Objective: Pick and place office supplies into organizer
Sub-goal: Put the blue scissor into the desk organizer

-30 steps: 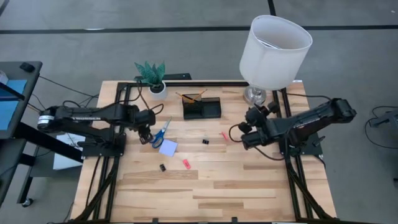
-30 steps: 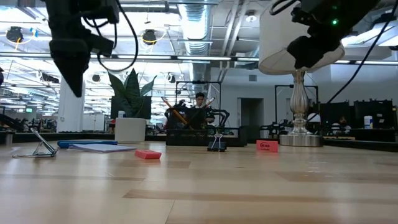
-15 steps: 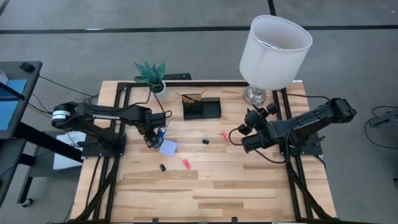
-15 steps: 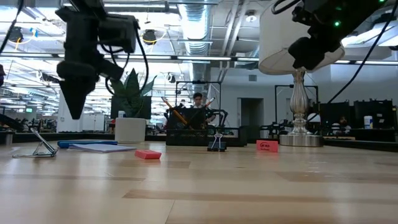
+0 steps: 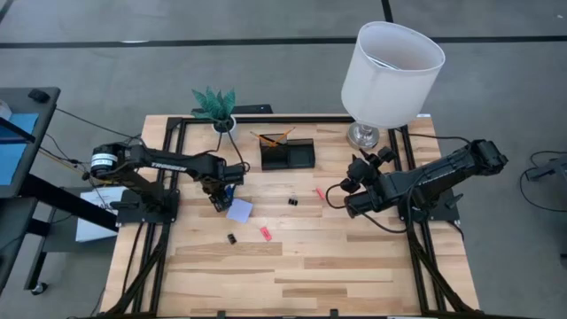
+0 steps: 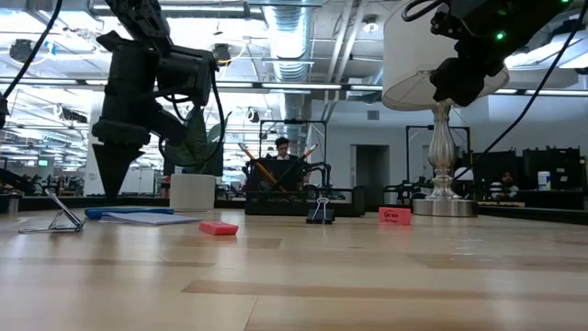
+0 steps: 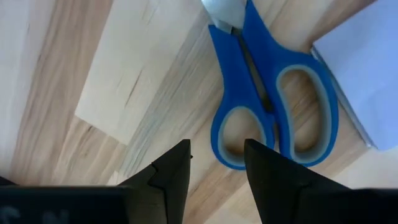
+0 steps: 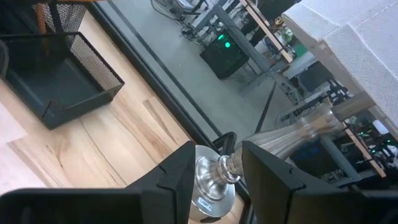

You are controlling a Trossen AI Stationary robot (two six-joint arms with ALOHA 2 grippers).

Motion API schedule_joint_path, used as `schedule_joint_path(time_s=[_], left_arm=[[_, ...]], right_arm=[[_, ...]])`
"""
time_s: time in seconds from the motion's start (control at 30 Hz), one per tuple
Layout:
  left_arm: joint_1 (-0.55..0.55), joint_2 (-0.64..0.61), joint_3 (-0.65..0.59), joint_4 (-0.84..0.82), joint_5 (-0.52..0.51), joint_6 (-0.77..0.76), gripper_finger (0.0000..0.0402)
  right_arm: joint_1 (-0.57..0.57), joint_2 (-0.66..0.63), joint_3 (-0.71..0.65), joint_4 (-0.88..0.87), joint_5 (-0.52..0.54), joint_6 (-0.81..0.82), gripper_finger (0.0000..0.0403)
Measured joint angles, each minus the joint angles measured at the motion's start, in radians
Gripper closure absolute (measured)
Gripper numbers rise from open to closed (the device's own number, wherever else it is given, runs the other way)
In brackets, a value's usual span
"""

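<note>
The blue-handled scissors (image 5: 230,188) lie flat on the table beside the lavender note pad (image 5: 239,210). My left gripper (image 5: 218,198) hangs open, pointing down, just above the scissors' handle loops (image 7: 273,106); its fingers (image 7: 177,168) stand over the outer loop without touching it. In the low view its tip (image 6: 112,188) is still above the tabletop. The black organizer (image 5: 286,154) stands toward the far edge with two orange pens (image 5: 271,137) in its cup. My right gripper (image 5: 345,197) waits open, raised near the lamp base.
Black clips (image 5: 292,201) (image 5: 231,238) and pink-red pieces (image 5: 265,233) (image 5: 319,192) lie scattered mid-table. A white pot with a green plant (image 5: 220,122) stands far left of the organizer. A tall white-shaded lamp (image 5: 390,62) stands at the far right. The near half of the table is bare wood.
My left gripper has moved a little toward the table's right and come down steadily over the scissors' handles, while its arm has stretched out. The right arm has stayed put. Nothing on the table has shifted.
</note>
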State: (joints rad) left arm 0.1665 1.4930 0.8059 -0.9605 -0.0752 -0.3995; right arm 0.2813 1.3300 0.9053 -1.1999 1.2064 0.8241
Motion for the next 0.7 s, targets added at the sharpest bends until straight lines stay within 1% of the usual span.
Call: schedule_joint_path(time_s=[0.17,0.7], left_arm=[[0.000,0.000,0.000,0.013,0.008,-0.011,0.0258],[0.000,0.000,0.000,0.007,0.009,-0.018,0.0258]], right_arm=[[0.011,0.000,0.000,-0.001,-0.001,-0.020,0.0280],[0.102,0.000,0.000,-0.018,-0.001,-0.020,0.0280]])
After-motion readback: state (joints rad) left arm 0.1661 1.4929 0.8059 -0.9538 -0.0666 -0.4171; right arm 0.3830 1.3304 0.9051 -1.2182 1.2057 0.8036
